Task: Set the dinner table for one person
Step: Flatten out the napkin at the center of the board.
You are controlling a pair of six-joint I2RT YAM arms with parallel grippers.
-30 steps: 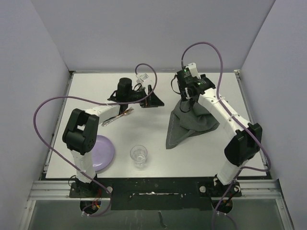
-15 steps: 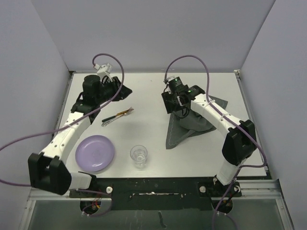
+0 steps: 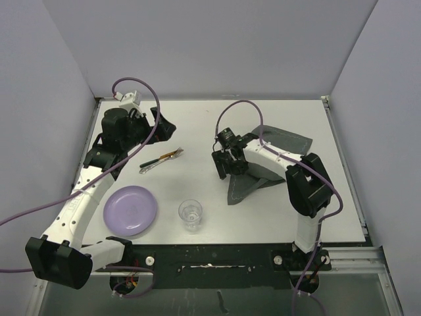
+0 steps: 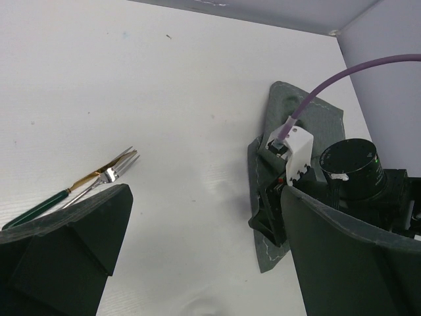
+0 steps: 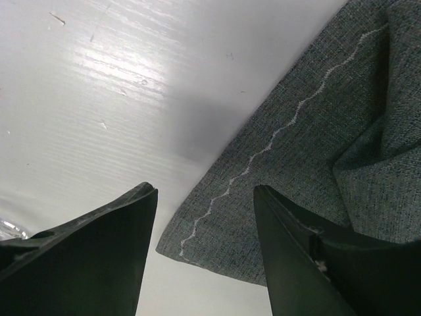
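Note:
The dinner table (image 3: 197, 118) is a white tabletop. On its right half lies a crumpled dark grey placemat (image 3: 266, 168), which also shows as grey cloth (image 5: 309, 131) in the right wrist view. My right gripper (image 3: 225, 166) is open just above the placemat's near-left corner, its jaws (image 5: 205, 197) straddling the stitched edge and holding nothing. My left gripper (image 3: 166, 128) hangs open and empty over the back left of the table, its jaws (image 4: 204, 217) above bare white surface. A fork (image 4: 115, 168) and a green-handled utensil (image 3: 158, 160) lie together left of centre.
A purple plate (image 3: 130, 209) sits near the front left, with a clear glass (image 3: 191, 214) to its right. Grey walls close in the table on the left, back and right. The right arm's wrist (image 4: 348, 171) shows over the placemat (image 4: 325, 118) in the left wrist view.
My left arm swung from the table's back centre out to the back left. My right gripper moved from the placemat's far bunched part to its near-left corner, and the cloth now lies flatter.

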